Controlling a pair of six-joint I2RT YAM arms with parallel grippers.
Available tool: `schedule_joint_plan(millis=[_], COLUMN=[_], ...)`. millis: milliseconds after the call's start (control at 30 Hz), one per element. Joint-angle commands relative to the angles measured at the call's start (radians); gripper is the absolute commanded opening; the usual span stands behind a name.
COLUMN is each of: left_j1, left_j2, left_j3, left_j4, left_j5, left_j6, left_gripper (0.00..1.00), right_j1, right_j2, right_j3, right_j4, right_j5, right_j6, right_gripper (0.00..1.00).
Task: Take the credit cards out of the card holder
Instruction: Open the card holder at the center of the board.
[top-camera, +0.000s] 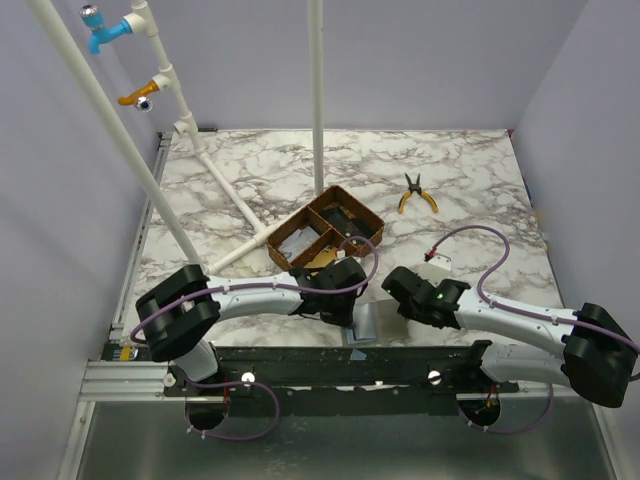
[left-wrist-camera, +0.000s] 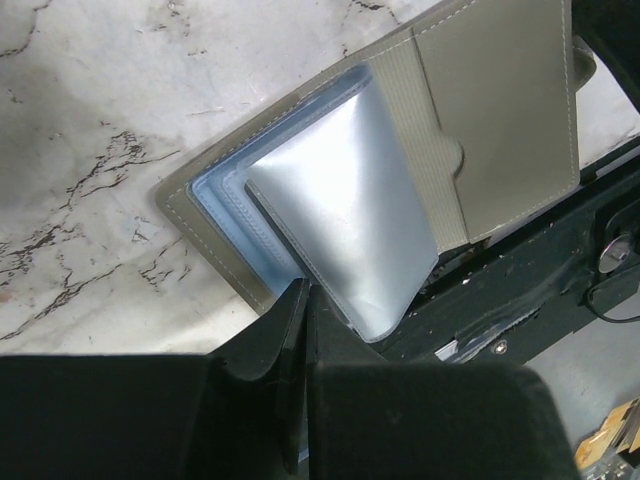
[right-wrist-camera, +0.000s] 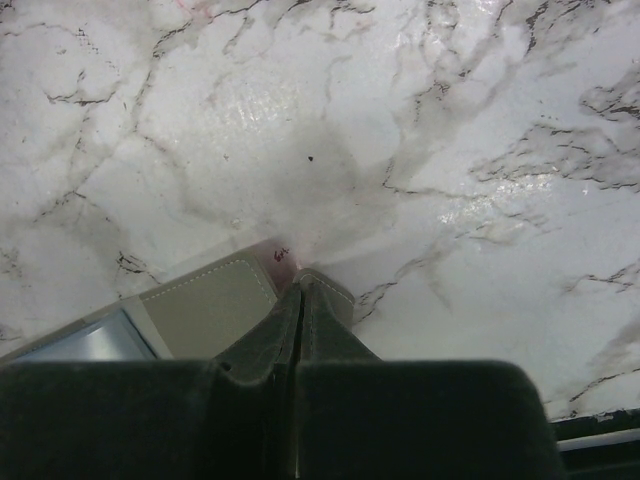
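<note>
Silver plastic sleeve looks thin, probably slick and bendy. It's sticking out of the open wallet (left-wrist-camera: 500, 110), right at the tips of the closed left claw (left-wrist-camera: 303, 290); can't tell if it's pinched. Closed right claw (right-wrist-camera: 300, 290) presses the wallet's corner. I'd pinch the sleeve's free edge.

No legible text, label, brand or number appears in any view. A small reddish mark (right-wrist-camera: 281, 254) at the corner of the card holder (right-wrist-camera: 205, 305), against the marble table (right-wrist-camera: 400, 150), is too small to read.
</note>
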Motion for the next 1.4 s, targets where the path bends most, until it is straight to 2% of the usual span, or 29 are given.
schedule_joint_plan(millis=[0,367,700,733,800,867,967,1267,1367], left_j1=[-0.011,-0.014,-0.014,-0.014,-0.014,-0.014,-0.014,-0.011,-0.005], left_j2=[0.021,0.068,0.126,0.132,0.147,0.162,0.186,0.236,0.246], left_j3=[0.034,0.088,0.140,0.148,0.166,0.189,0.220,0.273,0.289], left_j4=[0.017,0.025,0.040,0.041,0.040,0.034,0.029,0.021,0.018], left_j5=[0.020,0.035,0.058,0.061,0.064,0.064,0.073,0.095,0.100], left_j6=[0.006,0.010,0.014,0.014,0.019,0.022,0.027,0.034,0.036], left_gripper=[0.03,0.03,0.03,0.03,0.03,0.03,0.03,0.03,0.03], right_j1=[-0.003,-0.004,-0.003,-0.003,-0.004,-0.004,-0.004,-0.002,-0.001], right_j2=[-0.001,-0.020,-0.115,-0.125,-0.142,-0.157,-0.193,-0.332,-0.372], right_j3=[-0.011,-0.010,0.026,0.035,0.052,0.069,0.094,0.133,0.100], right_j4=[-0.005,-0.004,-0.024,-0.030,-0.047,-0.067,-0.095,-0.131,-0.088], right_j5=[-0.016,-0.027,-0.038,-0.038,-0.037,-0.032,-0.029,-0.073,-0.121], right_j6=[0.014,0.009,-0.016,-0.020,-0.026,-0.033,-0.042,-0.085,-0.114], right_gripper=[0.01,0.01,0.01,0.02,0.15,0.33,0.47,0.48,0.44])
